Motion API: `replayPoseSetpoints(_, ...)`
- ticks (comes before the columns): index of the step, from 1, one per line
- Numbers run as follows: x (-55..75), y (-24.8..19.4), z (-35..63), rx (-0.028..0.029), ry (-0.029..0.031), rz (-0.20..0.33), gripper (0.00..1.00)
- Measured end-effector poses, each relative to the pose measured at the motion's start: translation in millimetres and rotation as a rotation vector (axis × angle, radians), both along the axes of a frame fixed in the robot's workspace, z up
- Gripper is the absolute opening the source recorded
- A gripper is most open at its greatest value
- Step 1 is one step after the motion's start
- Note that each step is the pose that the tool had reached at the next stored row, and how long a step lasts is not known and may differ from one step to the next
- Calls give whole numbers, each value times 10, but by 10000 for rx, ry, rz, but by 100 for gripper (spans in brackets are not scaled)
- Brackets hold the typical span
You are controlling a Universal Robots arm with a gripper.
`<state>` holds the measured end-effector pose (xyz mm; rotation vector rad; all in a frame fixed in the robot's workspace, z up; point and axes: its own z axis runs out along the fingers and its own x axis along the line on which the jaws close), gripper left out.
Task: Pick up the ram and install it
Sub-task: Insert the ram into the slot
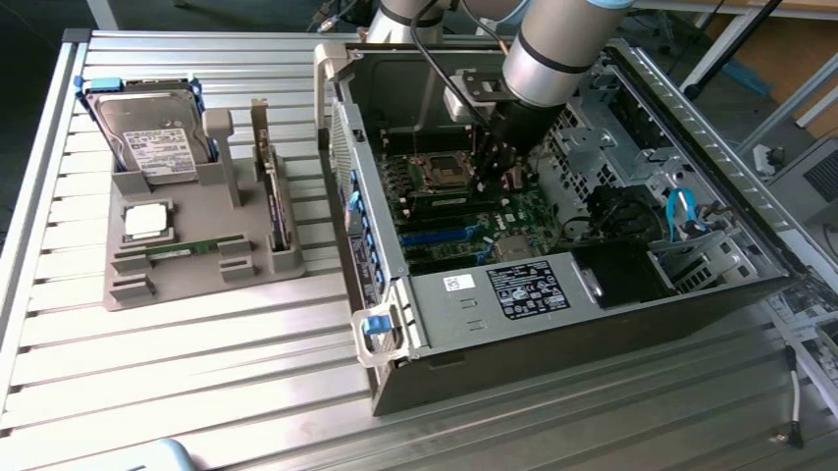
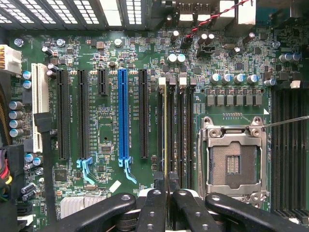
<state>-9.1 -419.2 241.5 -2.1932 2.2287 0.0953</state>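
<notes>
My gripper [image 2: 167,200] is shut on the ram [image 2: 165,130], a thin green stick seen edge-on as a narrow line between the two black fingers [image 2: 153,210]. The stick runs along the first of the dark memory slots [image 2: 179,130] beside the open processor socket [image 2: 234,162]; I cannot tell whether it touches the slot. In the exterior view the gripper [image 1: 496,169] reaches down into the open computer case [image 1: 433,294], just above the motherboard. Another ram stick [image 1: 194,245] lies flat in the grey tray [image 1: 157,289] at the exterior view's left.
The tray also holds a hard drive [image 1: 151,137], a square silver processor [image 1: 147,221] and an upright expansion card [image 1: 274,211]. On the motherboard, a blue slot [image 2: 123,113] and black slots lie beside the memory slots. Case walls and a drive cage [image 1: 615,147] hem in the arm.
</notes>
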Motion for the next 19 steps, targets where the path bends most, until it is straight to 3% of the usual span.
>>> replayPoseSetpoints(19, 0, 0, -4, -2, 0, -118, 12)
